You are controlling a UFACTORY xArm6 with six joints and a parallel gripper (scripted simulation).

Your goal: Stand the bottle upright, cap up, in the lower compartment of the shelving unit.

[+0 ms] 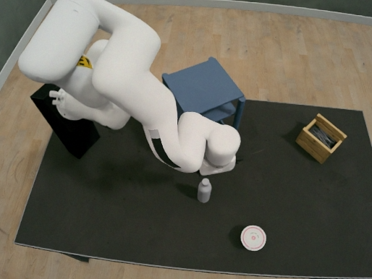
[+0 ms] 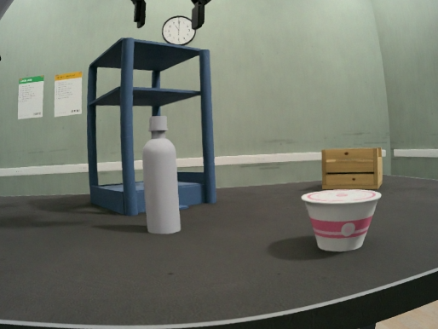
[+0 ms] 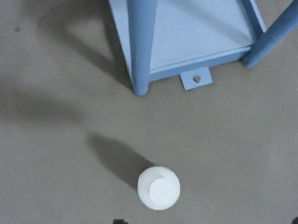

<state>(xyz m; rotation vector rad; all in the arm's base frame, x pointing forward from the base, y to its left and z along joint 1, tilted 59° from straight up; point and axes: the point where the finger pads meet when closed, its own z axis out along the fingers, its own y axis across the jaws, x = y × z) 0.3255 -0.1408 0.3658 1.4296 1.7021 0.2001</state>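
The pale grey bottle (image 1: pixel 204 192) (image 2: pixel 162 183) (image 3: pixel 159 188) stands upright, cap up, on the dark table in front of the blue shelving unit (image 1: pixel 203 87) (image 2: pixel 127 128) (image 3: pixel 142 45). The unit's lower compartment has a light blue floor (image 3: pixel 200 35) behind a low front lip (image 3: pixel 172 71). No object shows in the visible part of that floor. My gripper (image 2: pixel 169 23) (image 3: pixel 207 221) is open and empty, high above the table and well above the bottle's cap. In the wrist view the bottle lies nearer the left fingertip. In the top view the arm hides most of the gripper.
A white and pink tub (image 1: pixel 253 238) (image 2: pixel 341 222) stands near the table's front edge, right of the bottle. A wooden crate (image 1: pixel 313 145) (image 2: pixel 349 168) stands at the back right. A small blue tab (image 3: pixel 190 82) sticks out from the unit's front. Its corner posts flank the opening.
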